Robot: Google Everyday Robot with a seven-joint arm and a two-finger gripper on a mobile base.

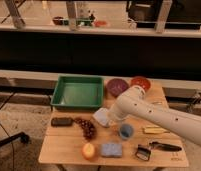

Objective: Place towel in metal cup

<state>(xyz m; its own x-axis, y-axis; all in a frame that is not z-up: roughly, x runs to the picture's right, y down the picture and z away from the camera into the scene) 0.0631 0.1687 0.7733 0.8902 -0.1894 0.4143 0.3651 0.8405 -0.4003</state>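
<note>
The arm [159, 117] is cut off by the picture's right edge, and its base is unseen. The gripper [107, 119] is near the tabletop's centre, against the towel [99, 116], and is largely masked by its own wrist. Contact with the towel cannot be confirmed, and the towel's right part is hidden. At the far right corner, the arm covers the near rims of the purple bowl [115, 86] and the red bowl [140, 81]. The yellow item [155, 130] by the right edge is partly covered and too blurred to identify. The material of the cup [126, 131] is indeterminable.
</note>
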